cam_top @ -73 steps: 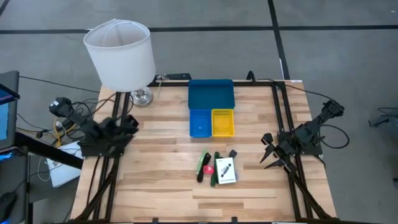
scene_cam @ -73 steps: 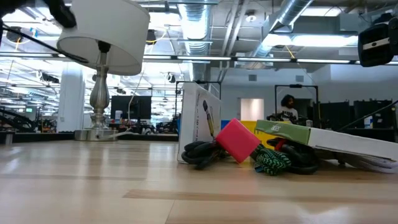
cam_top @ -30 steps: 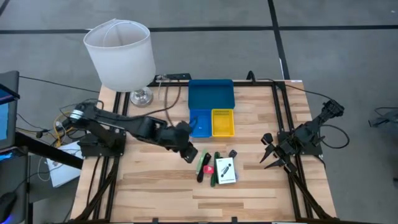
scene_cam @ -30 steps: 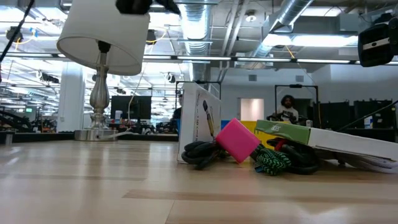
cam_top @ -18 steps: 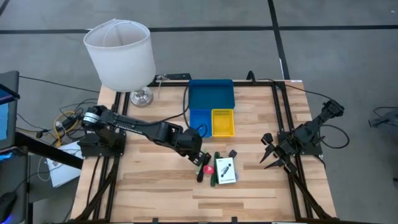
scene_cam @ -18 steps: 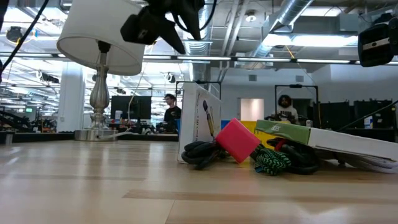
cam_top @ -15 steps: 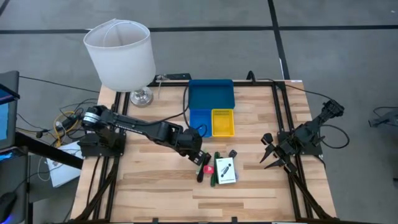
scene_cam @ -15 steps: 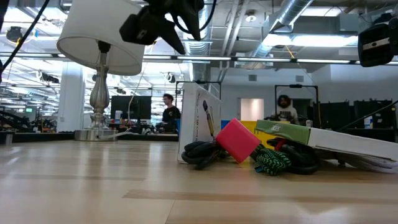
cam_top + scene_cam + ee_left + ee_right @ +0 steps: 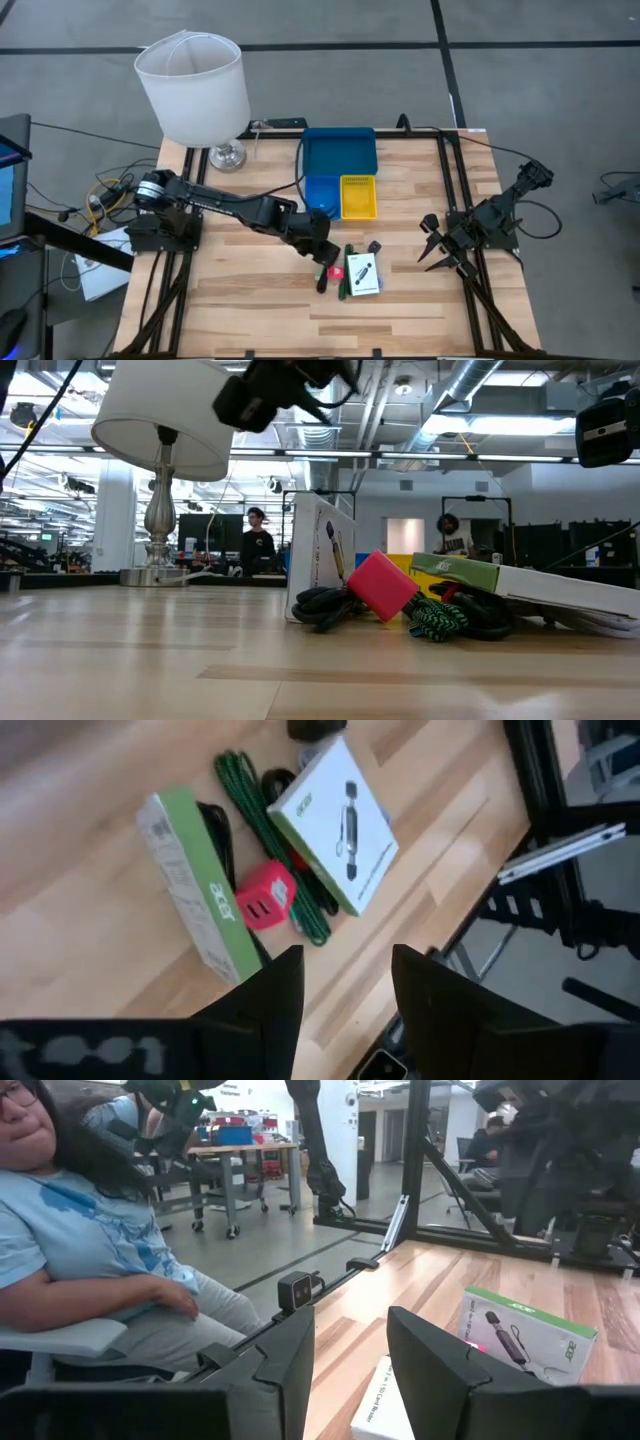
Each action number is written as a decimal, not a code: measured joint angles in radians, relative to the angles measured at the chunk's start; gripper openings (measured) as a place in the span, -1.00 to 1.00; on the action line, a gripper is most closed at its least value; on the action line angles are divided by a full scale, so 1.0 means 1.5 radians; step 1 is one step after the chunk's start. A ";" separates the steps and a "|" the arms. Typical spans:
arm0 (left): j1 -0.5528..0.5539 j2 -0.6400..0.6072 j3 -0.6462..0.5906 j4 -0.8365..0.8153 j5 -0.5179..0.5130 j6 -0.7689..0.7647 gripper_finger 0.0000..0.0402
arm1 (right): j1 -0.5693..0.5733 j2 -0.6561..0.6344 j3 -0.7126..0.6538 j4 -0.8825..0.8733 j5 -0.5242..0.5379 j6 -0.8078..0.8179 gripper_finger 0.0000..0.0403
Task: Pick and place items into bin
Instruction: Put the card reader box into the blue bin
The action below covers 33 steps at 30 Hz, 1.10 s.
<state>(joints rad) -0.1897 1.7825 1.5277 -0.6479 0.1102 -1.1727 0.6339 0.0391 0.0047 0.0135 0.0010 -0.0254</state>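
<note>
The items lie in a heap on the wood: a pale green flat box (image 9: 195, 885), a small red piece (image 9: 262, 900), a white card box with black print (image 9: 340, 820) and a green braided cable (image 9: 275, 835). A black piece (image 9: 374, 246) lies beside them. In the low view the red piece (image 9: 380, 585) leans on the white box (image 9: 318, 560). My left gripper (image 9: 323, 256) hangs open above the heap's left edge, touching nothing; the left wrist view looks down past it (image 9: 345, 985). The bin (image 9: 340, 152) stands farther off, with its small blue (image 9: 321, 200) and yellow (image 9: 358, 198) trays. My right gripper (image 9: 432, 250) waits open at the table's right.
A white lampshade (image 9: 192, 85) on a metal stand occupies the far left corner and fills the low view's upper left (image 9: 165, 420). A seated person (image 9: 90, 1250) shows beyond the table in the right wrist view. Bare wood lies near and left of the heap.
My left arm has reached farther out from the left, carrying its gripper toward the table's right and slightly nearer, until it stands over the heap's left edge. The items have not moved. A person in the background has walked across the low view.
</note>
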 joint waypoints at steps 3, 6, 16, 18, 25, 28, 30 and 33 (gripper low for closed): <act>0.002 0.006 0.000 0.013 0.016 -0.007 -0.29 | 0.000 0.000 0.000 0.000 0.000 0.000 -0.38; 0.005 0.014 0.000 -0.001 0.019 -0.007 -0.31 | 0.000 0.000 0.000 0.000 0.000 0.000 -0.38; 0.015 0.026 0.007 0.004 0.028 0.010 -0.32 | 0.000 0.000 0.000 0.000 0.000 0.000 -0.38; 0.015 0.026 0.029 0.018 0.031 0.025 -0.32 | 0.000 0.000 0.000 0.000 0.000 0.000 -0.38; 0.011 0.026 0.142 0.097 0.025 0.089 -0.32 | 0.000 0.000 0.000 0.000 0.000 0.000 -0.38; 0.008 0.025 0.214 0.116 -0.008 0.112 -0.32 | 0.000 0.000 0.000 0.000 0.000 0.000 -0.38; 0.002 0.025 0.263 0.142 -0.039 0.146 -0.32 | 0.000 0.000 0.000 0.000 0.000 0.000 -0.38; -0.009 0.025 0.352 0.169 -0.072 0.212 -0.32 | 0.000 0.000 0.000 0.000 0.000 0.000 -0.38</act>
<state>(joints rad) -0.2028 1.8196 2.0551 -0.3950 0.0027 -0.8544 0.6339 0.0391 0.0046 0.0135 0.0010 -0.0254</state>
